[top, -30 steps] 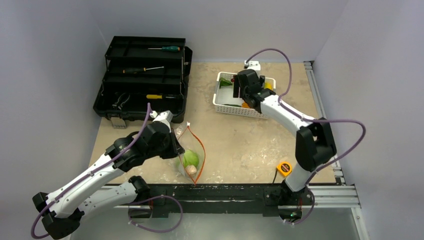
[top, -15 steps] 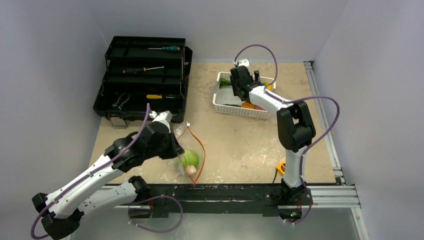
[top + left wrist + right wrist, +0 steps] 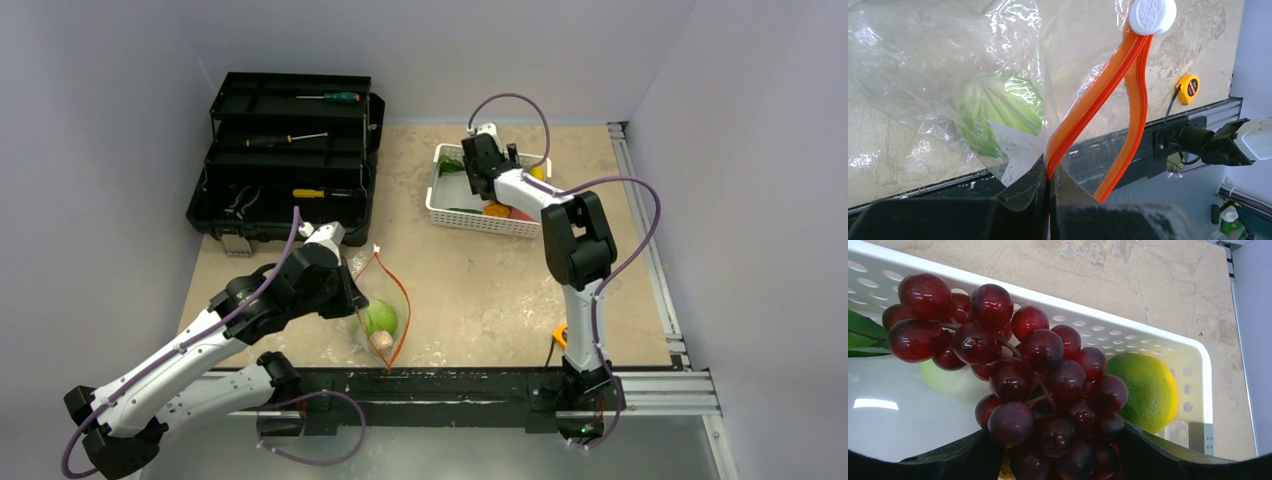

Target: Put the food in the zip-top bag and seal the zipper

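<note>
The left gripper (image 3: 1049,172) is clenched on one rail of the zipper (image 3: 1098,100). It holds that edge raised so that the mouth of the zip-top bag (image 3: 923,65) gapes as a loop. The other rail bows away toward 3 o'clock, and both rails meet at the white slider (image 3: 1152,15) at 1 o'clock in the left wrist view. This hold is judged to present the opening for loading. The bag is clear, crinkled film with a white label. It sits at about 7 o'clock on the table (image 3: 480,300) and contains the green cabbage (image 3: 993,112). The right gripper (image 3: 1058,450) is over the white perforated basket (image 3: 1128,330) at 1 o'clock on the table. Its jaws are set wide on either side of the grapes (image 3: 1038,375); whether they bear on the bunch cannot be told. The grapes are glossy and dark red-purple on a brown stem, with a green-yellow lemon (image 3: 1148,390) just beside them at 4 o'clock.
</note>
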`<state>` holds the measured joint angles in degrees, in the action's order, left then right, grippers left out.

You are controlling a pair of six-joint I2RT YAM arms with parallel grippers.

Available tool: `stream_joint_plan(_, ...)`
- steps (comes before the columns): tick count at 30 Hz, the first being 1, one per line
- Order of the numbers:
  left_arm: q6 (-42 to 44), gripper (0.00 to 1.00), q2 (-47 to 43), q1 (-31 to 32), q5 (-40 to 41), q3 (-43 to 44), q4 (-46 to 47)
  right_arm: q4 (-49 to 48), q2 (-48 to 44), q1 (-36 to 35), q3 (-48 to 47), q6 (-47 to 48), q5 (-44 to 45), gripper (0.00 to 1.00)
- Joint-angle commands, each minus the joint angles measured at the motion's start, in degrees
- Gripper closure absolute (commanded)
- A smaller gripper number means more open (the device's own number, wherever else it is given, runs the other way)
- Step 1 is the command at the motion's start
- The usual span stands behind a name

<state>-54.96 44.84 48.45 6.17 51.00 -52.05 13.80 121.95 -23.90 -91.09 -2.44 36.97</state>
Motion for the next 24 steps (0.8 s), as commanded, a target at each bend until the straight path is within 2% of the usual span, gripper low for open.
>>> stream_joint_plan(1,-0.9,1.0,-0.6,0.2,-0.4,0.7,0.0,-1.7,0.2,0.5,-2.8,0.3,1.4,0.29)
stream_joint_plan(5,-0.9,1.0,-0.3,0.2,-0.5,0.7,0.3,-1.8,-1.2,0.5,-2.1,-0.1,0.4,0.53)
stream_joint_plan(11,-0.9,1.0,0.2,0.2,-0.6,0.9,0.5,-5.2,-8.0,0.5,1.5,0.4,-2.5,1.0)
stream_joint_plan(17,-0.9,1.0,0.3,0.2,-0.6,0.7,0.5,-5.5,-13.8,0.5,1.7,0.3,-7.0,1.0)
stream_joint_plan(24,-0.9,1.0,0.1,0.2,-0.5,0.6,0.5,-1.8,-21.2,0.5,2.4,-4.6,-15.9,1.0)
